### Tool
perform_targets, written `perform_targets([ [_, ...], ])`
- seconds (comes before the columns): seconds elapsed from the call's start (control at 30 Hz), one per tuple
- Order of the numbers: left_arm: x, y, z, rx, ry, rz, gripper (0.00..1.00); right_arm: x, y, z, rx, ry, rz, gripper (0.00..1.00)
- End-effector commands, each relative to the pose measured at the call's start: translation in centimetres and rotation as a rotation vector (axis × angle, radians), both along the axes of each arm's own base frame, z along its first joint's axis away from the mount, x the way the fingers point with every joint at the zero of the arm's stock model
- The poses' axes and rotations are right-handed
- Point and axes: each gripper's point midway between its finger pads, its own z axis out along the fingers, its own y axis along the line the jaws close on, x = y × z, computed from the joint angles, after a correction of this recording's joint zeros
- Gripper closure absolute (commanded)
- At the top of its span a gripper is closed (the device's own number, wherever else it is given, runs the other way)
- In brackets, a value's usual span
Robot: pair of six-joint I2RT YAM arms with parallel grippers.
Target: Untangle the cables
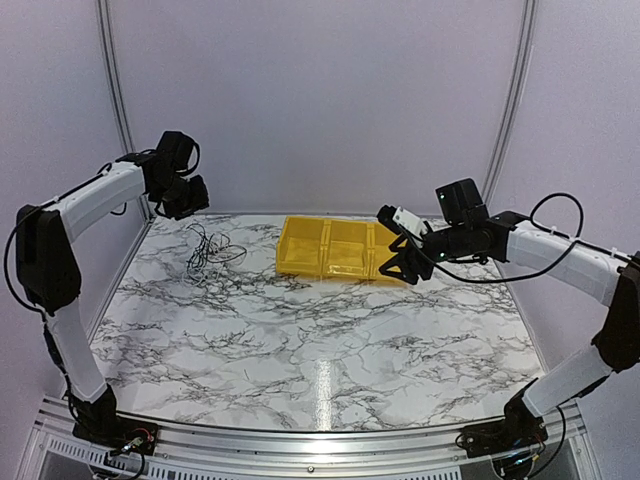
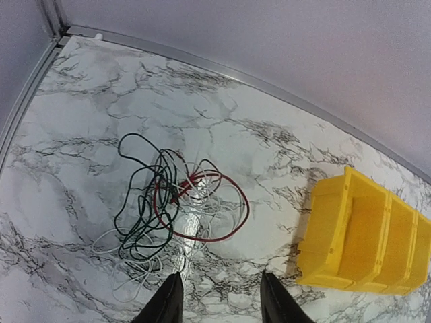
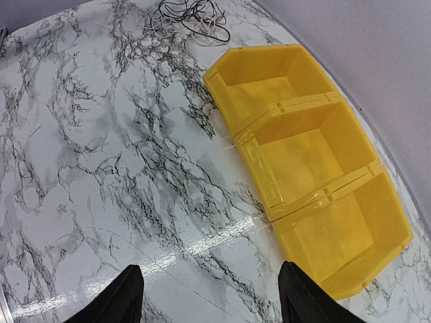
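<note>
The cables [image 2: 172,212] lie as one loose tangle on the marble table: thin dark green, red and white wires looped through each other. In the top view the tangle [image 1: 212,250] sits at the far left. It also shows at the top edge of the right wrist view [image 3: 192,13]. My left gripper [image 2: 221,296] hangs open and empty above the table, just on the near side of the tangle. My right gripper [image 3: 209,296] is open and empty, high above the table beside the yellow bins. In the top view the left gripper [image 1: 186,197] and the right gripper [image 1: 402,264] are far apart.
A yellow bin [image 1: 330,248] with three empty compartments stands at the back centre, right of the tangle; it also shows in the left wrist view [image 2: 367,239] and the right wrist view [image 3: 303,155]. Enclosure walls rise at the back and sides.
</note>
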Motion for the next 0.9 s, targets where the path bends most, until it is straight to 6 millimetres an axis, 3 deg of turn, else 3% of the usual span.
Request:
perform_targets([
  [0.0, 0.6, -6.0, -0.9, -0.037, 0.026, -0.314, 0.6, 0.3, -0.2, 2.2, -0.031, -0.054, 0.003, 0.31],
  [0.03, 0.4, -7.1, -1.7, -0.024, 0.038, -0.386, 0.6, 0.1, -0.3, 1.8, -0.048, -0.05, 0.018, 0.3],
  [0.13, -0.2, -7.2, -4.8, 0.031, 0.106, -0.447, 0.63, -1.0, -0.4, 0.4, -0.105, -0.021, 0.099, 0.27],
  [0.17, -0.6, -7.5, -5.8, 0.035, 0.129, -0.477, 0.63, -1.4, -0.3, 0.2, -0.116, -0.009, 0.125, 0.22],
  [0.23, -1.4, -8.2, -7.5, 0.035, 0.163, -0.544, 0.6, -1.3, -0.3, 0.1, -0.127, -0.015, 0.144, 0.03],
  [0.27, -1.6, -8.4, -8.2, 0.044, 0.175, -0.576, 0.59, -1.1, -0.3, 0.1, -0.133, -0.031, 0.147, 0.02],
  [0.43, -1.3, -9.0, -10.8, 0.084, 0.215, -0.591, 0.44, -0.1, -0.4, -0.1, -0.146, -0.061, 0.162, 0.03],
  [0.63, 0.5, -9.6, -11.9, 0.242, 0.189, -0.581, 0.48, 0.9, 0.5, -0.9, -0.089, -0.025, 0.164, 0.08],
  [0.87, 2.1, -7.4, -13.9, 0.441, 0.202, -0.549, 0.54, 1.6, 0.9, -1.1, -0.066, -0.023, 0.145, 0.1],
])
